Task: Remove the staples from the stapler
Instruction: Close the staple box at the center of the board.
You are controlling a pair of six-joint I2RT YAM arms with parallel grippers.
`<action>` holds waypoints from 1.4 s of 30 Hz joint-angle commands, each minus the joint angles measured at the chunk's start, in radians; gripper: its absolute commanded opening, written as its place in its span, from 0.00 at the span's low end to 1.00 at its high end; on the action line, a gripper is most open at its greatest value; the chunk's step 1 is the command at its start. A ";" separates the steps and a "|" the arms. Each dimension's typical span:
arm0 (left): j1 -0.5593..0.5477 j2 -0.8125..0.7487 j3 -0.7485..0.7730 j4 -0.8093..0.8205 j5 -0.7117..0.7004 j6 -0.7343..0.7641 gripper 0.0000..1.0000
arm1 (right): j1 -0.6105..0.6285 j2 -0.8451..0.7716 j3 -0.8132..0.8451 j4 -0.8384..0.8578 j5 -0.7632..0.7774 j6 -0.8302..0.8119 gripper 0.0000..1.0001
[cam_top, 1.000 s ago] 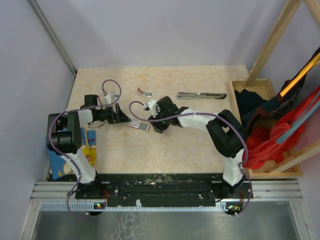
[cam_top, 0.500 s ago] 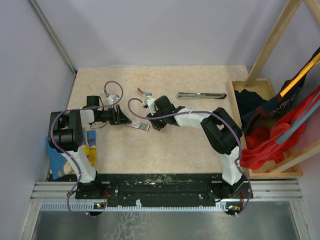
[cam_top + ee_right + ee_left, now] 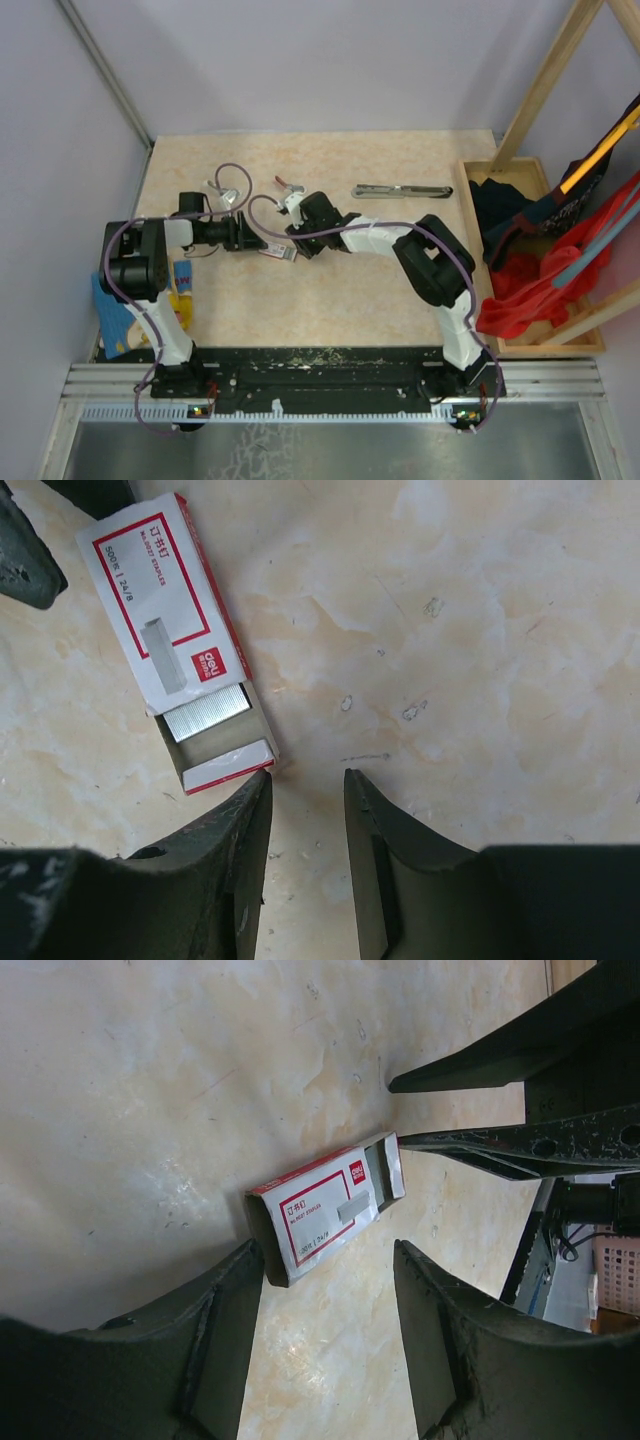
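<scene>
- A robot lab cell.
- Plain walls (image 3: pixel 300 70) box in one table (image 3: pixel 340 300).
- Left arm (image 3: pixel 135 270) and right arm (image 3: pixel 435 265) bolted to a metal rail (image 3: pixel 560 385).
- Wooden frame (image 3: pixel 548 75) and a crate (image 3: pixel 478 165) of cloths (image 3: pixel 530 290) alongside.

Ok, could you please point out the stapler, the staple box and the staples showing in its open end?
stapler (image 3: pixel 400 190): top view, middle of its long body.
staple box (image 3: pixel 158 605): right wrist view, printed top face.
staples (image 3: pixel 207 716): right wrist view, grey strip in the box's open end.

stapler (image 3: pixel 402 190): behind-right of staple box (image 3: pixel 280 252) | clip (image 3: pixel 291 185): behind staple box
</scene>
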 commanded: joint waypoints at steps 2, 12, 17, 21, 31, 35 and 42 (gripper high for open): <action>-0.019 0.039 -0.020 -0.019 -0.004 0.005 0.62 | 0.010 0.055 0.041 -0.029 0.007 0.040 0.35; -0.051 0.039 -0.013 -0.028 0.022 0.007 0.65 | 0.016 0.083 0.076 -0.037 -0.014 0.058 0.36; -0.068 0.045 -0.007 -0.045 0.031 0.020 0.66 | 0.016 0.082 0.078 -0.044 -0.005 0.066 0.35; -0.071 0.046 -0.008 -0.050 0.034 0.024 0.66 | 0.003 0.045 0.063 -0.053 0.014 0.050 0.36; -0.095 0.050 0.001 -0.045 0.061 0.019 0.69 | -0.077 -0.081 0.015 -0.108 -0.027 -0.016 0.39; -0.122 0.053 0.010 -0.044 0.060 0.011 0.70 | -0.126 -0.148 -0.006 -0.122 -0.050 -0.042 0.42; -0.167 0.066 0.042 -0.009 0.014 -0.015 0.72 | -0.188 -0.274 -0.078 -0.140 -0.112 -0.114 0.53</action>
